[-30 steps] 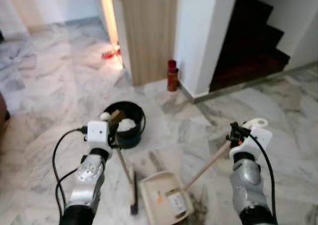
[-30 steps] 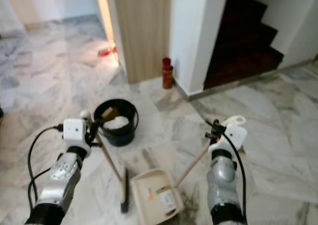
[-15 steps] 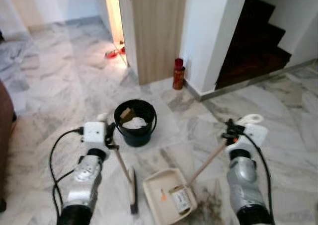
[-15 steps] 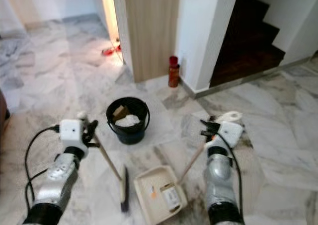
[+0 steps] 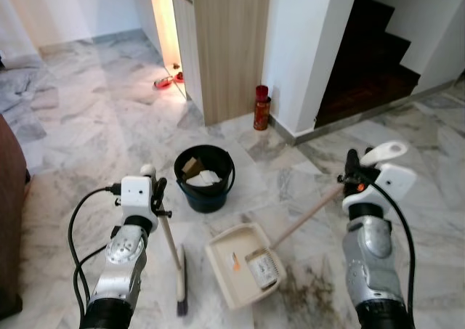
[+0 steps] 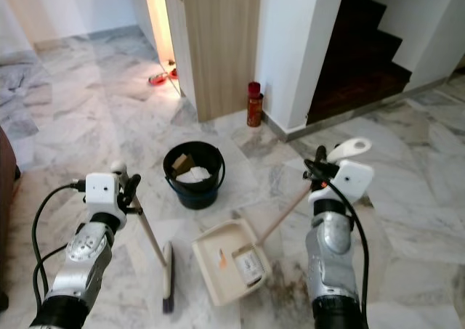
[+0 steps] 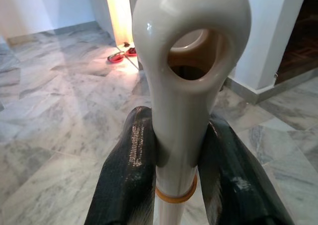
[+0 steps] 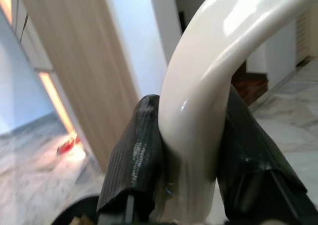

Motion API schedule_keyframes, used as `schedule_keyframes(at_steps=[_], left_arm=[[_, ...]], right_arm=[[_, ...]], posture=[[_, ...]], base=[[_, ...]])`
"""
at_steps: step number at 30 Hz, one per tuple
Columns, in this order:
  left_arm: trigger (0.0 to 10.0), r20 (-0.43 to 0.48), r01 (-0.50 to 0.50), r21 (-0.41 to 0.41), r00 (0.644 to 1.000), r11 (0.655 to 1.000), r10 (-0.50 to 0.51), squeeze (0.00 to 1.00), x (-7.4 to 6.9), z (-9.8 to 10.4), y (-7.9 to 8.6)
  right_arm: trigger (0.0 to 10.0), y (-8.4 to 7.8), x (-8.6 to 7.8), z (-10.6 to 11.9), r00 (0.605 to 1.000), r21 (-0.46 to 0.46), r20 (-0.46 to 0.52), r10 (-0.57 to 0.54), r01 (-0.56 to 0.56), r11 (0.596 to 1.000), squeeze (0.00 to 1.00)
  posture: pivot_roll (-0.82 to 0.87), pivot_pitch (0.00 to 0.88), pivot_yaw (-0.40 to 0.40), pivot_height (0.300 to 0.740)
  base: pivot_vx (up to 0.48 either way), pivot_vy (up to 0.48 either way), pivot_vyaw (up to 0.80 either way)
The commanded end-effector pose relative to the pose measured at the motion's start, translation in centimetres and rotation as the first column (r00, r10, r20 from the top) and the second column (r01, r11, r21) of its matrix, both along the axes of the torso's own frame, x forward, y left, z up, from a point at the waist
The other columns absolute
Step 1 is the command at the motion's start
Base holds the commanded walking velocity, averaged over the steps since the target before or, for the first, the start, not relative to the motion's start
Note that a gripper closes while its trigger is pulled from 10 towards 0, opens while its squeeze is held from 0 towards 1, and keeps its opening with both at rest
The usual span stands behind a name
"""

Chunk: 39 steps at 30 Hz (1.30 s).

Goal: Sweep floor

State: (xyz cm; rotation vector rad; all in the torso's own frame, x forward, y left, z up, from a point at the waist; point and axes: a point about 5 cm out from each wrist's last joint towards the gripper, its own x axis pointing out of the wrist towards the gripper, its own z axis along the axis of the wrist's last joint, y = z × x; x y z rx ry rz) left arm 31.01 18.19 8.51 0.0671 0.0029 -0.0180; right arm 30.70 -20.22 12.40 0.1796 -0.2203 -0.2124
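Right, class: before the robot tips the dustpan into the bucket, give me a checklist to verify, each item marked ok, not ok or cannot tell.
1. Left gripper clamped on the broom handle: ok.
2. Right gripper clamped on the dustpan handle: ok.
3. Rubbish lying inside the dustpan: ok.
4. Bucket upright and open beyond the dustpan: ok.
5. Dustpan over the bucket: not ok, it sits nearer the robot.
6. Dark smudge on the floor swept up: not ok.

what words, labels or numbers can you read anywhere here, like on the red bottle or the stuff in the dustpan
None can be read.
Red bottle by the wall: too small and blurred to show any label text.
Packet in the dustpan: a printed wrapper, its print too small to read.
Black bucket: no marking seen.
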Motion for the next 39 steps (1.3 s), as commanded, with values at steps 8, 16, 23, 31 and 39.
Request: schedule_keyframes(at_steps=[8, 16, 23, 31, 39], left_arm=[[10.0, 0.050, -0.001, -0.004, 0.999, 1.000, 0.001, 0.00, 0.5, 1.0, -0.1], [10.0, 0.062, 0.003, -0.009, 0.998, 1.000, -0.002, 0.00, 0.5, 1.1, -0.3], [10.0, 0.057, 0.005, -0.001, 0.998, 1.000, -0.005, 0.00, 0.5, 1.0, -0.3], [10.0, 0.057, 0.002, -0.003, 0.998, 1.000, -0.002, 0.00, 0.5, 1.0, -0.3], [10.0, 0.061, -0.013, -0.001, 0.998, 1.000, 0.013, 0.00, 0.5, 1.1, -0.1]], right_arm=[[10.0, 1.3, 0.1, 5.9, 0.979, 0.038, 0.201, 0.026, -0.034, 0.999, 0.00], [10.0, 3.4, 0.6, 9.4, 0.955, 0.100, 0.290, 0.060, -0.093, 0.991, 0.00], [10.0, 3.5, 1.0, 9.6, 0.962, 0.306, 0.268, -0.046, -0.040, 0.951, 0.00], [10.0, 3.6, 0.9, 10.0, 0.962, 0.278, 0.269, -0.036, -0.042, 0.960, 0.00], [10.0, 3.7, 0.9, 10.2, 0.963, 0.268, 0.267, -0.034, -0.040, 0.963, 0.00]], posture=[[-0.05, 0.000, 0.042, 0.740], [-0.04, 0.000, 0.039, 0.740], [-0.04, 0.000, 0.039, 0.740], [-0.04, 0.000, 0.039, 0.740], [-0.04, 0.000, 0.037, 0.740]], base=[[0.000, 0.000, 0.00], [0.000, 0.000, 0.00], [0.000, 0.000, 0.00], [0.000, 0.000, 0.00], [0.033, 0.000, 0.00]])
